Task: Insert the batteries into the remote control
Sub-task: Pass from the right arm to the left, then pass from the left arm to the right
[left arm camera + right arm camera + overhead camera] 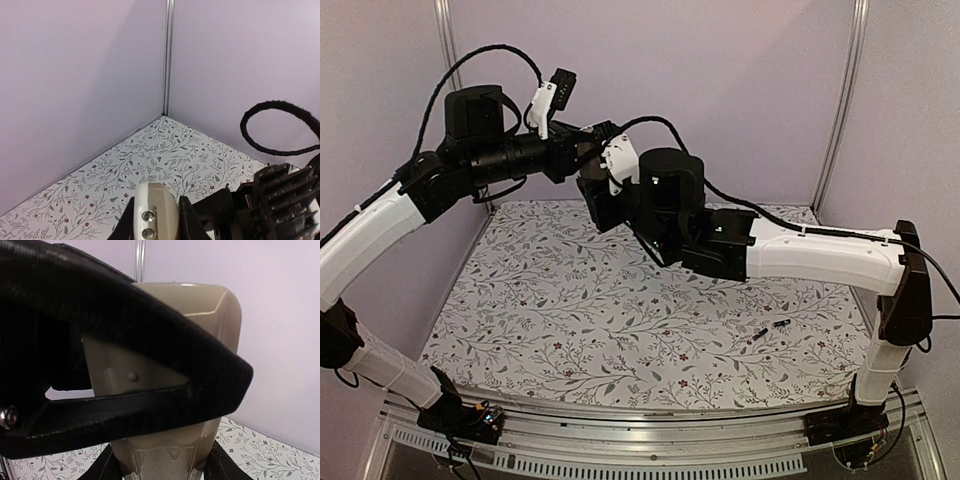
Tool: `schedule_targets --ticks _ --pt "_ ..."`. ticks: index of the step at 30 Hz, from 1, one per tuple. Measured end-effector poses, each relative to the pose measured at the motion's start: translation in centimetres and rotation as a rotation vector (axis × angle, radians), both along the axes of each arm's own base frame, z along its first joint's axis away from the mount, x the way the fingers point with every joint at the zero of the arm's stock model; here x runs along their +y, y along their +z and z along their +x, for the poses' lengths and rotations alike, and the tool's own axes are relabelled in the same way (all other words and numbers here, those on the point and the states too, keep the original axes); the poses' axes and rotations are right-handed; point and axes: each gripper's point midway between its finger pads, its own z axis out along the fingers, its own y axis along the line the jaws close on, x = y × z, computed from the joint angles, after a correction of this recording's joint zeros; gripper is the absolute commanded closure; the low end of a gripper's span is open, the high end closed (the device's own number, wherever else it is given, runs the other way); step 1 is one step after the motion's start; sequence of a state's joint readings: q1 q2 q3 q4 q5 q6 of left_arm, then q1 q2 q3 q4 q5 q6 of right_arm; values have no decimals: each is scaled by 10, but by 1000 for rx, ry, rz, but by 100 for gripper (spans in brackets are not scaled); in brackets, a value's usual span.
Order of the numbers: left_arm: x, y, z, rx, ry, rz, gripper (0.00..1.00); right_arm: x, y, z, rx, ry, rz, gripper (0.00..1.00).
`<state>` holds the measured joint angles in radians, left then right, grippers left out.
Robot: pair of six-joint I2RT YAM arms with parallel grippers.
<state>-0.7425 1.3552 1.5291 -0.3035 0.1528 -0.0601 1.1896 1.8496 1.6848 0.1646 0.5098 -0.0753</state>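
Both arms are raised over the back of the table and meet there. The remote control (200,305) shows its greyish back in the right wrist view, upright between the fingers of my right gripper (162,471), which is shut on its lower end. A black finger (150,365) of the left gripper crosses in front of it. In the left wrist view, the remote's end (157,200) with two screws sits between the jaws of my left gripper (156,222), shut on its sides. The batteries (760,333) (781,323) lie on the mat near the right arm's base. From above, the left gripper (595,140) and right gripper (600,195) hide the remote.
A floral mat (580,300) covers the table. Lilac walls with metal posts (447,40) close in the back and sides. A black cable (280,127) loops beside the left wrist.
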Motion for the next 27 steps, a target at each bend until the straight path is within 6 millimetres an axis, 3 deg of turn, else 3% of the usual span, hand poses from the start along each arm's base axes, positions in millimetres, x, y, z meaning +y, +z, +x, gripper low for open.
schedule_targets --ticks 1,2,3,4,5,11,14,16,19,22,24,27 --pt "0 0 0 3 2 -2 100 0 0 0 0 0 0 100" --pt "0 0 0 6 5 -3 100 0 0 0 -1 0 0 85" --pt "0 0 0 7 5 -4 100 0 -1 0 0 1 0 59" --pt "0 0 0 10 5 -6 100 0 -1 0 -1 4 1 23" --pt "0 -1 0 13 2 -6 100 1 -1 0 -4 9 2 4" --pt "-8 -4 -15 26 -90 5 100 -1 -18 -26 -55 155 -96 1" --pt "-14 -8 -35 17 -208 38 100 -22 -25 -55 -86 315 -163 1" --pt "-16 -7 -49 16 -278 40 100 -39 -12 -77 -102 449 -138 1" --pt "-20 -1 -73 20 -401 20 100 -68 31 -95 -148 573 -44 1" --pt "-24 2 -87 28 -485 8 100 -81 66 -108 -189 640 30 5" --pt "-25 3 -93 32 -519 4 100 -76 73 -114 -189 686 51 8" --pt "-26 7 -99 36 -554 0 100 -61 61 -115 -152 731 40 16"
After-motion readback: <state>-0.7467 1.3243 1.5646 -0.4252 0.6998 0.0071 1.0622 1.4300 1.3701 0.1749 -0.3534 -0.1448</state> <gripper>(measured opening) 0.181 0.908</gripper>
